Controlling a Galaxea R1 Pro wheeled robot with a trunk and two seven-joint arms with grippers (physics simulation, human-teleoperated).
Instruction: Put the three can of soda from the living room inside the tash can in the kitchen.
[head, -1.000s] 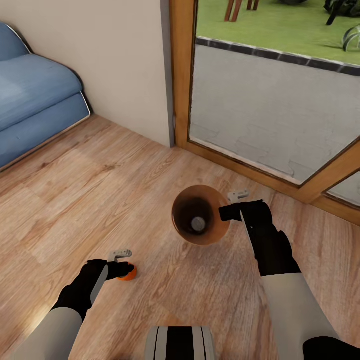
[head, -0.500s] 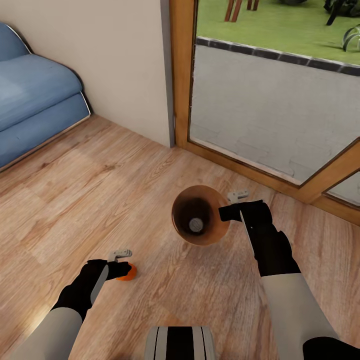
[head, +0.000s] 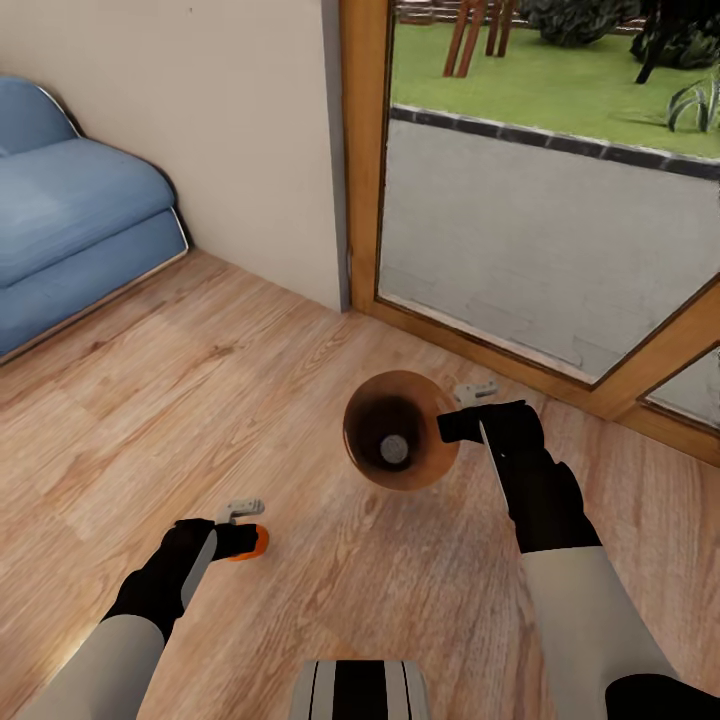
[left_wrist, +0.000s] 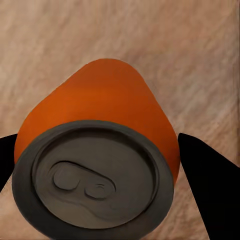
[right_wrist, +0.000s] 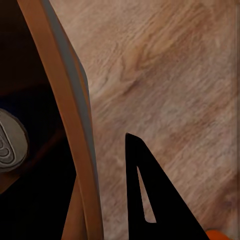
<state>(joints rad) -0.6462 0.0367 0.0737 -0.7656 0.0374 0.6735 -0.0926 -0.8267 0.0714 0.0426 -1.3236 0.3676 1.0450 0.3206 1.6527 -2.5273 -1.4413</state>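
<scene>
Left gripper clamped on orange soda can, above wood floor near blue sofa. Trash can mid-frame, pale-topped can inside. Right gripper pinching its rim, beside glass door.

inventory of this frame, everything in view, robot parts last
orange soda can: 1, bright orange with grey top, between the left gripper's fingers, above the floor
trash can: 1, tan-brown inside, held at its rim by the right gripper
can inside the trash can: 1, pale top showing, body dark, at the bottom
sofa: 1, blue, by the wall
glass door: wooden frame, patio and lawn beyond
wood floor: light brown planks
left gripper: 1, black, closed on the orange can
right gripper: 1, black, gripping the trash can rim
</scene>
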